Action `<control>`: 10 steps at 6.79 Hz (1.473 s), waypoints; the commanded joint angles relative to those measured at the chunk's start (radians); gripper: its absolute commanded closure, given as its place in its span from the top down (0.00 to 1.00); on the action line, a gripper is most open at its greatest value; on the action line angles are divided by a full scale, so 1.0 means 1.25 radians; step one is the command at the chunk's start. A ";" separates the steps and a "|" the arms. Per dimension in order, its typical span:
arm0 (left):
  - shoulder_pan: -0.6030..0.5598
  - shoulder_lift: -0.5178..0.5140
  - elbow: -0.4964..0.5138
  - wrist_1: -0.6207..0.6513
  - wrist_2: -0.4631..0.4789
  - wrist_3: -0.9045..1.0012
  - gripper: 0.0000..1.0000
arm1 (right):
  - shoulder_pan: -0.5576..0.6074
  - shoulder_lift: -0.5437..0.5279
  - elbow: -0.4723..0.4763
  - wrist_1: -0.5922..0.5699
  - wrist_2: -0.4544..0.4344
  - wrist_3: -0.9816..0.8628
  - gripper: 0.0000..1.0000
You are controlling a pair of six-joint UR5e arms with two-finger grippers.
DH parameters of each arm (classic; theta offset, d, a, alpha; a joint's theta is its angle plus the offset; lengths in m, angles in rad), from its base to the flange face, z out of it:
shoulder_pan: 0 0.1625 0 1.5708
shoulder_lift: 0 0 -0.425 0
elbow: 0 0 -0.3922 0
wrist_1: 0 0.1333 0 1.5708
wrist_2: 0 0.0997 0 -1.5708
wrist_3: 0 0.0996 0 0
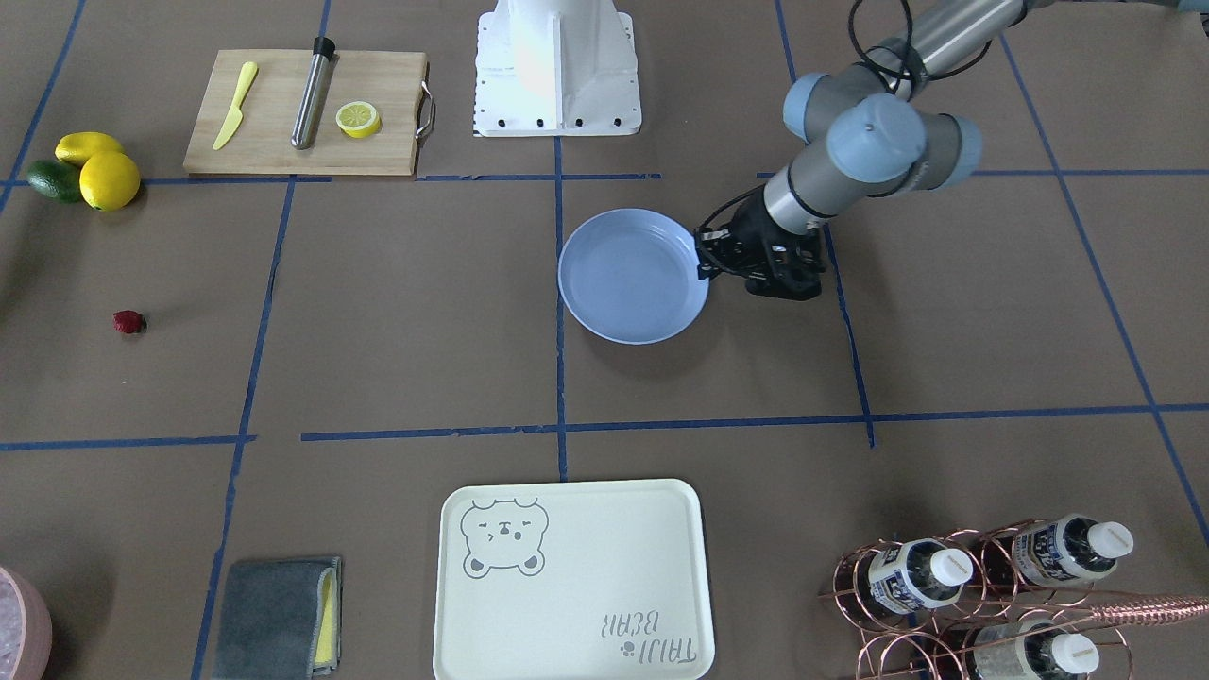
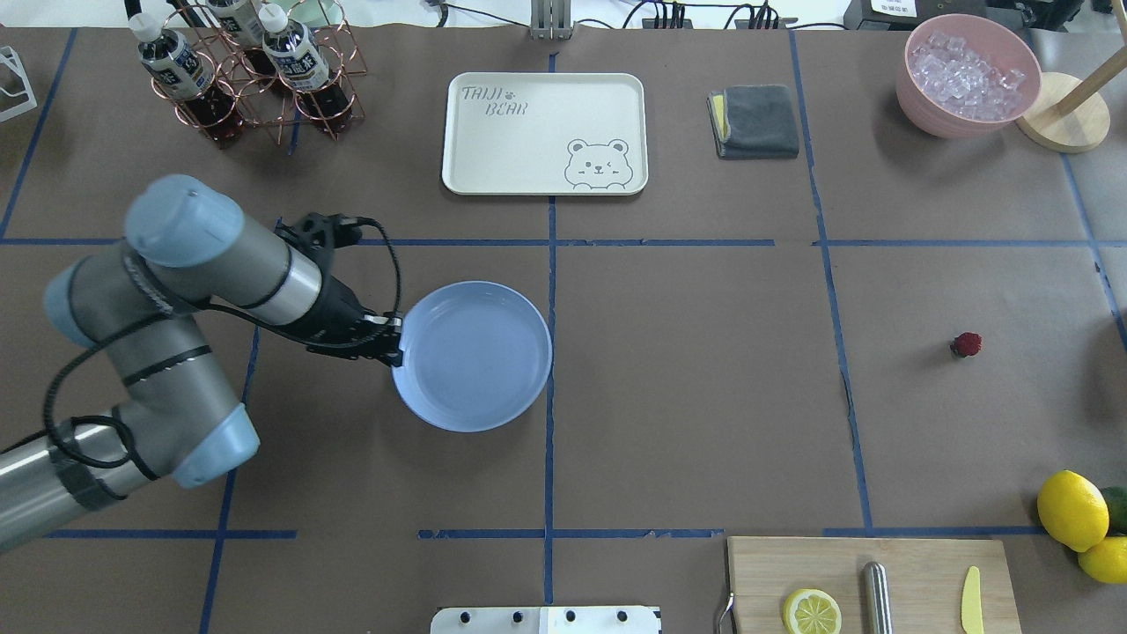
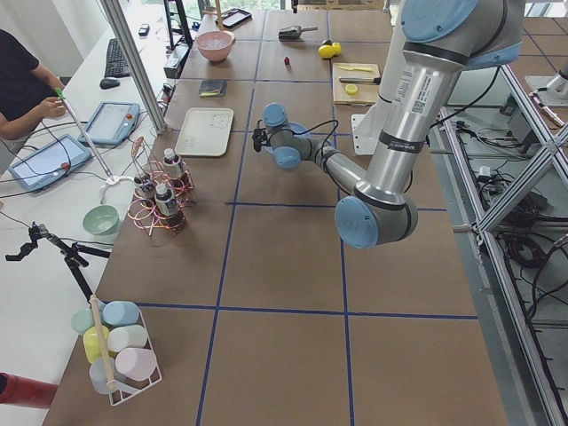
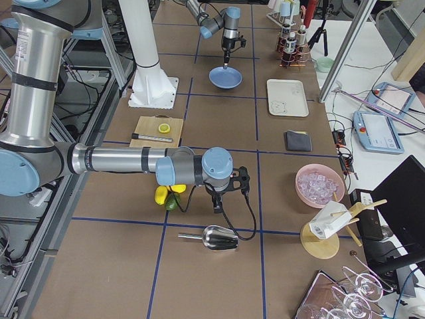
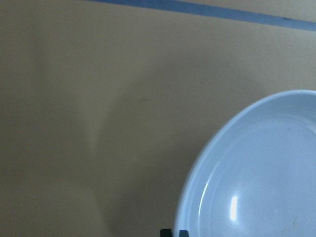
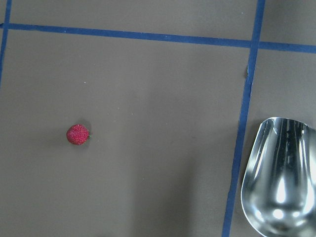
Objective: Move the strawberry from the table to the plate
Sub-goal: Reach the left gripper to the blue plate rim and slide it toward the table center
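The strawberry [image 2: 966, 344] lies on the table [image 2: 704, 414], well apart from the plate [image 2: 480, 365], whose rim the left gripper [image 2: 395, 342] pinches. The right gripper [image 4: 217, 207] hangs near the strawberry, far from the plate; it is wide open

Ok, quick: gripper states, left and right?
Left gripper: closed, at the rim of the plate; it grips the rim.
Right gripper: wide open.

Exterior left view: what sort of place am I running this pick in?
Most likely a robotics lab workcell, not a real kitchen: the table is papered brown and gridded with blue tape, a large robot arm stands at it, and a person at a side desk has tablets.
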 commanded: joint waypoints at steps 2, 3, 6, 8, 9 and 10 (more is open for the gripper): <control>0.082 -0.129 0.100 0.009 0.115 -0.076 0.00 | -0.001 -0.001 0.001 0.000 0.022 0.000 1.00; 0.083 -0.130 0.101 0.009 0.118 -0.075 0.00 | -0.001 -0.001 0.001 0.000 0.022 0.000 1.00; 0.071 -0.121 0.056 0.061 0.117 -0.072 0.00 | -0.001 -0.001 0.003 0.000 0.027 0.000 1.00; 0.068 -0.106 0.033 0.095 0.118 -0.069 0.00 | -0.001 -0.001 0.002 0.000 0.027 0.000 1.00; 0.068 -0.106 0.033 0.095 0.118 -0.069 0.00 | -0.005 0.001 0.003 0.000 0.027 0.001 1.00; 0.068 -0.098 0.033 0.095 0.119 -0.069 0.00 | -0.012 0.001 0.003 0.001 0.027 0.002 1.00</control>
